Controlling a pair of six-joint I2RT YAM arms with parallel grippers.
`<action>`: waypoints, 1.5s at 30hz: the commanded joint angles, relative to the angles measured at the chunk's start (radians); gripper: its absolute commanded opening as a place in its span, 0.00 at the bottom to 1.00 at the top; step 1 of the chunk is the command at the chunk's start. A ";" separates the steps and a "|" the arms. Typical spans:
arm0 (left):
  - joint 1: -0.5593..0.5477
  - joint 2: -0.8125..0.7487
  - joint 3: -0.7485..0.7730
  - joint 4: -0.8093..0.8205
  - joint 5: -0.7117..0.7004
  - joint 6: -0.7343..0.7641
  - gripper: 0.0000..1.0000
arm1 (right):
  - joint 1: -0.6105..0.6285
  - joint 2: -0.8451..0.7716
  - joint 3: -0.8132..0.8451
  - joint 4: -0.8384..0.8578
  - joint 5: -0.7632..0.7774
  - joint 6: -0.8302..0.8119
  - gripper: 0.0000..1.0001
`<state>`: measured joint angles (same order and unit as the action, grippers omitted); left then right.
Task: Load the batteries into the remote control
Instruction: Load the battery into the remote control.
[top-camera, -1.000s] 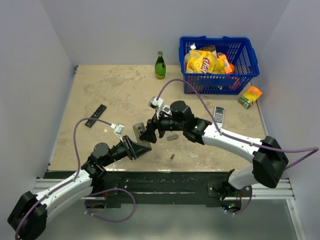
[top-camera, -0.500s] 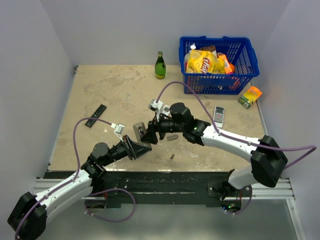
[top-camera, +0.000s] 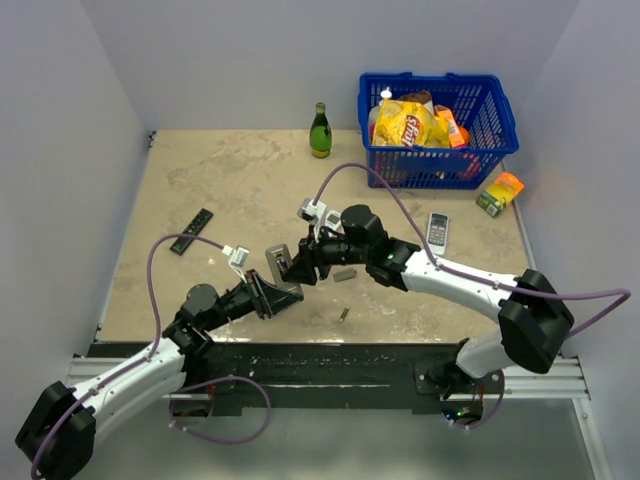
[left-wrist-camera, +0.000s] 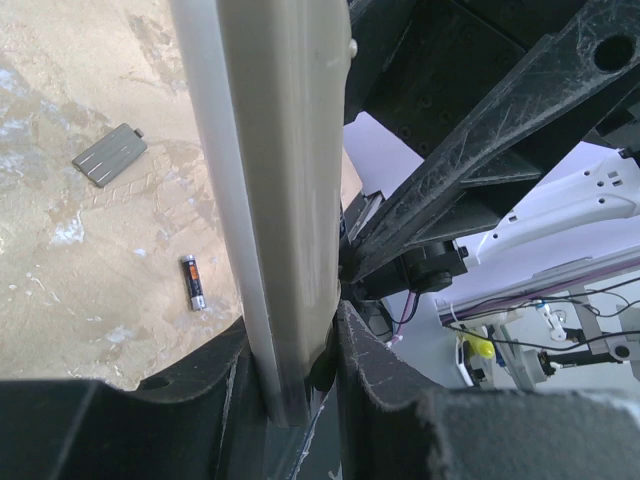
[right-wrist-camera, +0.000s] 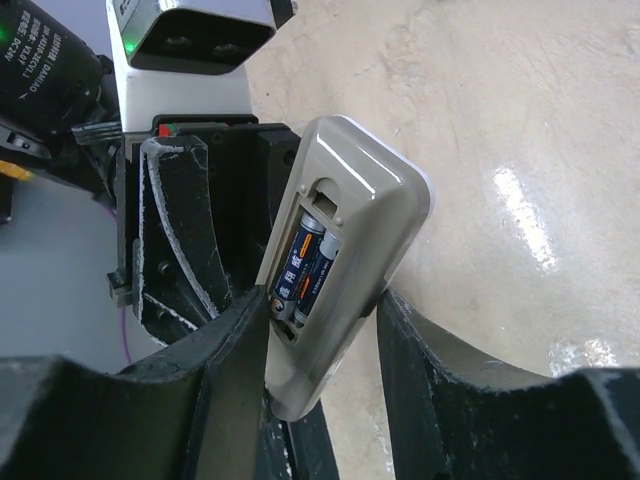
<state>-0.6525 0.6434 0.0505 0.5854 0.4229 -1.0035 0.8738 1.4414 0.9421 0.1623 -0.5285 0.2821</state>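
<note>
Left tool (top-camera: 272, 296) clamps the remote control (right-wrist-camera: 345, 250) on end above the near tabletop (top-camera: 230, 190). Right tool (right-wrist-camera: 325, 305) straddles its free end, fingers (right-wrist-camera: 230, 360) close beside it; whether they grip cannot be told. Two batteries (right-wrist-camera: 305, 265) sit in its open compartment; a third battery (left-wrist-camera: 192, 281) lies loose nearby.

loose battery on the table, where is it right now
In the top view the loose battery lies on the table near its front edge, roughly midway across, just nearer that edge than the grey battery cover.
</note>
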 joint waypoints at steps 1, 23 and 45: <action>-0.015 0.007 0.057 0.126 0.085 0.006 0.00 | 0.004 0.036 0.012 0.103 -0.013 0.020 0.36; -0.026 -0.042 0.091 -0.057 0.047 0.121 0.00 | 0.030 0.001 0.018 0.177 0.100 0.101 0.40; -0.025 -0.114 0.317 -0.631 -0.217 0.373 0.00 | -0.002 -0.243 0.010 -0.260 0.577 0.069 0.69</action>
<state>-0.6708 0.5449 0.2749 0.0620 0.2737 -0.7124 0.8860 1.1950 0.9421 0.0677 -0.1207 0.3767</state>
